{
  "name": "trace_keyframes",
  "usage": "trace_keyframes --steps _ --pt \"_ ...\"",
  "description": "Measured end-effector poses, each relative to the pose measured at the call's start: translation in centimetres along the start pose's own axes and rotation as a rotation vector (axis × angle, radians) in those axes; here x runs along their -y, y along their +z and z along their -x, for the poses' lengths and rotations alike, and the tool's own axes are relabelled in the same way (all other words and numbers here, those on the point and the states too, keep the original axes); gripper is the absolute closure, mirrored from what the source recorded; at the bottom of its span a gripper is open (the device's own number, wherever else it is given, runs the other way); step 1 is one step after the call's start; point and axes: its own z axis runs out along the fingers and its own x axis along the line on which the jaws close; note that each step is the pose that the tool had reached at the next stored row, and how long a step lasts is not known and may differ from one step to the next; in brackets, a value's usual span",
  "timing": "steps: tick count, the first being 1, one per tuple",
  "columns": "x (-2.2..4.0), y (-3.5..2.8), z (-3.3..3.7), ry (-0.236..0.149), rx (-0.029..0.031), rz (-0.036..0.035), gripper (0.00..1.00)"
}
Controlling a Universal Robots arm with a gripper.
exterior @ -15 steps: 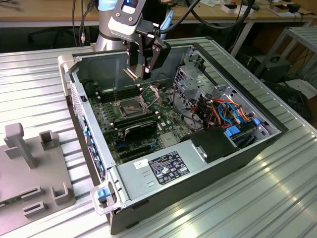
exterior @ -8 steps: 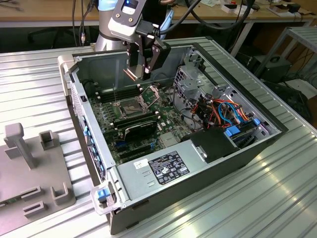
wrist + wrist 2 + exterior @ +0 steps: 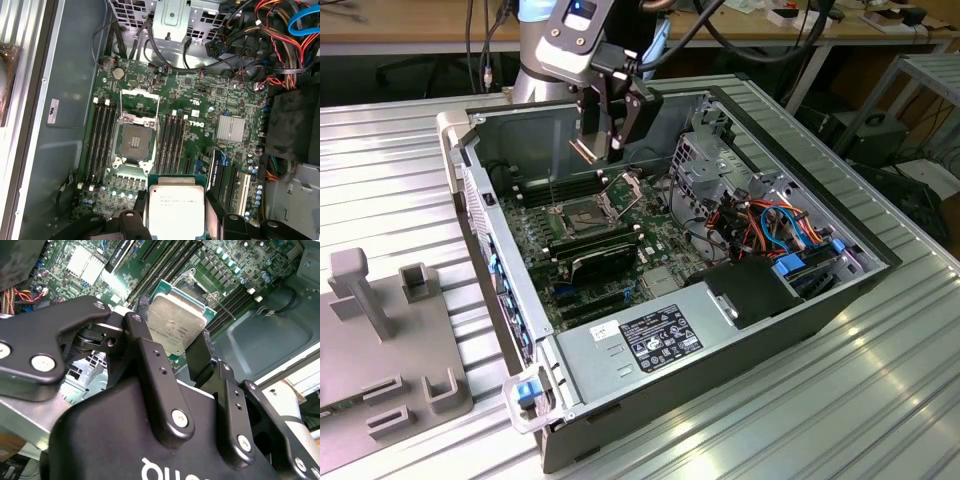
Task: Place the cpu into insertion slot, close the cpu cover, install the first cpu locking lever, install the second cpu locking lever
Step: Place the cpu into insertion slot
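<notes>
Here, view of the open PC case point(image 3: 880, 262) w/ the gripper point(image 3: 598, 150) hanging above the motherboard point(image 3: 200, 100). I see its 2 black fingers point(image 3: 150, 357) pinching the cpu point(image 3: 175, 322) by opposite edges. The chip is off the board, silver-grey lid toward the cameras in both wrist views, green substrate showing round the lid.

In the first wrist view the cpu point(image 3: 176, 207) sits between the fingers, and the insertion slot point(image 3: 134, 141) lies bare a little way beyond it, dark contact field exposed. The cpu cover point(image 3: 140, 92) is swung up on its hinge at 1 edge of the slot, w/ a thin wire lever point(image 3: 159, 107) raised beside it. Memory slots point(image 3: 100, 135) flank the slot on 2 sides.

In the exterior view the insertion slot point(image 3: 582, 213) is below the gripper, and the cover point(image 3: 625, 188) stands tilted up next to it. The power supply point(image 3: 650, 335) is at the case's near end.
</notes>
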Motion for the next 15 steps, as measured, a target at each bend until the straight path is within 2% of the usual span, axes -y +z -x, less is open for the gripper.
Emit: trace_keyframes --steps 15 --pt "-0.11 0.08 0.01 0.060 0.0027 -0.0016 0.45"
